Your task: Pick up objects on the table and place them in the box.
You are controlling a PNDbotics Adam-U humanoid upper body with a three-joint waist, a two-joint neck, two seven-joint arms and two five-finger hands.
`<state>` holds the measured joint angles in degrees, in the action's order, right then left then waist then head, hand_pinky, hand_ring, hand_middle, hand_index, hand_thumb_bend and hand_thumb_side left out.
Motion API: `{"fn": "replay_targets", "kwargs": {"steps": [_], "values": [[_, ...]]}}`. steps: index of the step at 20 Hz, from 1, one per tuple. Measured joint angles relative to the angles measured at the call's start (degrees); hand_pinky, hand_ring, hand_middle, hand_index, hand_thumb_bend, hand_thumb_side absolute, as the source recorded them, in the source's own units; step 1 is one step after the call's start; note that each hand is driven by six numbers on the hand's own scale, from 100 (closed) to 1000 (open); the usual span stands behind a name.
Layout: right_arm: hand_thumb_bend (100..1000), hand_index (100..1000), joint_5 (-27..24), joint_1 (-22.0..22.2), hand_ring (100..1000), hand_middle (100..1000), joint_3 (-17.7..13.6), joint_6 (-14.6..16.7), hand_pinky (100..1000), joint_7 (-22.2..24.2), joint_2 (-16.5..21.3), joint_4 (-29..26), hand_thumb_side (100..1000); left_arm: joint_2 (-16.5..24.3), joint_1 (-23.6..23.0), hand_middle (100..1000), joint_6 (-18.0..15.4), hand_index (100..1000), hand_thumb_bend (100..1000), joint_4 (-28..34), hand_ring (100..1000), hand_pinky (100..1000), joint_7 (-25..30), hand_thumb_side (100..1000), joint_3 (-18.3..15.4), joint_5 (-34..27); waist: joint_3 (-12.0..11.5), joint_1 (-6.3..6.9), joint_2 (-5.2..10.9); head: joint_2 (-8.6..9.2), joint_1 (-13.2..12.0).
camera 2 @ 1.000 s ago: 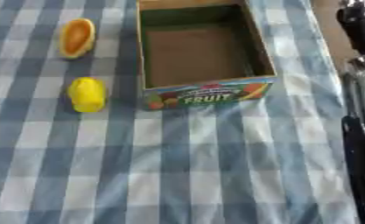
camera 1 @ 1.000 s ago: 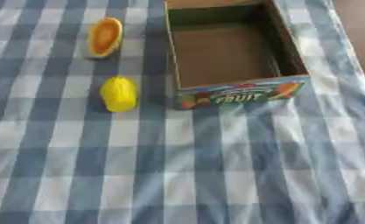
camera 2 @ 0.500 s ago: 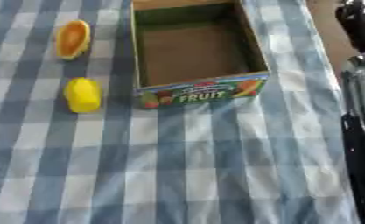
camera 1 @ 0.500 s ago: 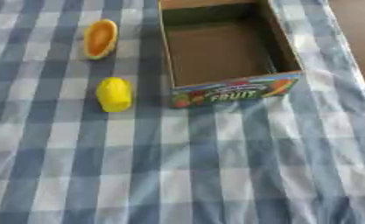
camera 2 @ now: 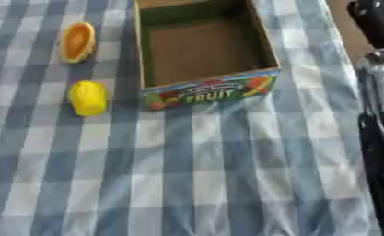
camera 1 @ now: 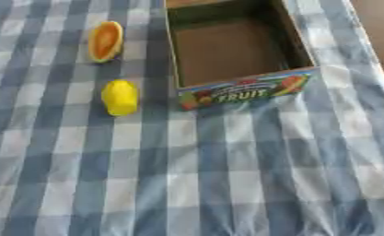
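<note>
Two fruits (camera 1: 119, 97) left of box (camera 1: 241, 88), right arm (camera 2: 380, 115) only in right eye view, fingers unseen.

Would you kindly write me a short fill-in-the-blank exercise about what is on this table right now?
1. The word printed on the box front is ____.
2. The inside of the box holds ____.
3. The yellow fruit lies to the box's ____ side.
4. The orange fruit lies ____ from the camera than the yellow one.

Missing words: FRUIT; nothing; left; farther
</note>
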<state>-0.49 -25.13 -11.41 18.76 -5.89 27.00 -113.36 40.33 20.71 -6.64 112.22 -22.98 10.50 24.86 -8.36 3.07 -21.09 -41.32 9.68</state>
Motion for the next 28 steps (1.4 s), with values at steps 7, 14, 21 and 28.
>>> {"fn": "replay_targets", "kwargs": {"steps": [7,14,21,28], "values": [[100,802,0.00,0.09,933,739,0.58,-0.34,829,0.58,0.01,0.00,528,9.65,1.59,865,6.50,938,374,0.87,928,875,6.50,480,8.98,-0.42,0.25,0.23,0.02,-0.42,-0.54],[100,801,-0.11,0.49,934,738,1.19,-0.58,829,1.25,0.41,0.00,538,11.11,6.65,869,12.76,936,386,1.48,931,874,12.76,510,16.01,-5.08,0.35,0.51,0.43,-0.48,-1.06],[100,802,-0.13,1.00,935,738,1.28,-0.83,830,1.59,0.55,0.00,540,8.15,12.27,884,19.48,933,402,1.49,945,879,19.48,527,19.70,-7.85,0.14,0.76,0.70,-0.80,-1.06],[100,802,-0.17,1.27,936,737,1.56,-0.76,830,1.76,0.56,0.00,545,3.01,15.09,898,26.15,940,421,1.49,959,883,26.15,519,19.71,-10.85,-0.11,0.73,0.86,-0.90,-1.05]]}}
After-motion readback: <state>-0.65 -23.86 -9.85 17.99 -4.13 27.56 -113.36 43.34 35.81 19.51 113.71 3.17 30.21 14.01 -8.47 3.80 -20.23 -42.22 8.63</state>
